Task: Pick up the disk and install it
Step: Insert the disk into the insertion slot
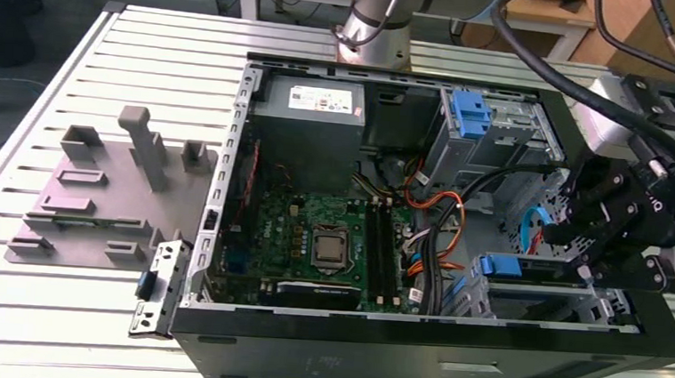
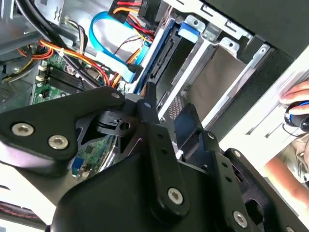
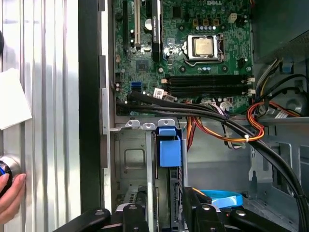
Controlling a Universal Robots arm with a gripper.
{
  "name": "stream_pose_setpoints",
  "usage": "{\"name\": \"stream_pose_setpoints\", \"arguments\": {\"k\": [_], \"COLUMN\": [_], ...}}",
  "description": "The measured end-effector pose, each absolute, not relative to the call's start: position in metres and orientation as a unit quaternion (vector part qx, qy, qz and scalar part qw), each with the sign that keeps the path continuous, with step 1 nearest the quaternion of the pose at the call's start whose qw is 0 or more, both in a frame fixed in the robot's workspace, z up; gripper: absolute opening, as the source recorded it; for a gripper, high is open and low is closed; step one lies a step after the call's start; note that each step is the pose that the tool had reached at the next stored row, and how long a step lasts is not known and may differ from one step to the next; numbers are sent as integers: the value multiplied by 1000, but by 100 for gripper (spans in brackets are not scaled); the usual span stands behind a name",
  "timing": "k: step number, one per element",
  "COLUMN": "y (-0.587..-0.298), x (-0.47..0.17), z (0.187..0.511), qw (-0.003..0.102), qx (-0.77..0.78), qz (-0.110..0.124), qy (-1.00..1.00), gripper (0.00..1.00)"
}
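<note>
The disk (image 1: 520, 271) stands on edge in the drive cage at the case's front corner on the exterior view's right, its blue carrier tab (image 3: 169, 147) pointing toward the motherboard. In the second wrist view the disk (image 2: 161, 53) runs edge-on along the cage wall. My gripper (image 1: 585, 256) hangs over the disk's outer end. Its black fingers (image 3: 193, 208) stand apart on either side of that end. In the second wrist view, bare cage mesh shows in the gap of the gripper (image 2: 168, 104), so it is open with nothing held.
Orange, black and blue cables (image 1: 449, 210) cross between the motherboard (image 1: 310, 241) and the cage. A bare blue bracket (image 1: 468, 113) sits in the upper bay beside the grey power supply (image 1: 311, 98). A grey fixture (image 1: 99, 190) lies on the slatted table. A person's hand (image 2: 295, 99) rests outside the case.
</note>
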State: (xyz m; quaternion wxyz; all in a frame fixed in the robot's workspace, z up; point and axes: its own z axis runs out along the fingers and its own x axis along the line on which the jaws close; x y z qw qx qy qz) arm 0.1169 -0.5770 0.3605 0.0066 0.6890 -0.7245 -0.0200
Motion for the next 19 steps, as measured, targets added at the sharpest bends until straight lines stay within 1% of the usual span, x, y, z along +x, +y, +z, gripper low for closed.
{"name": "stream_pose_setpoints", "arguments": {"k": [6, 10, 19], "y": [-575, -572, -565], "x": [111, 110, 111], "z": [357, 356, 355], "qw": [2, -5, -6], "qx": [691, 691, 692], "qz": [-16, -16, -16], "qy": [-723, -722, -722], "gripper": [42, 42, 42]}}
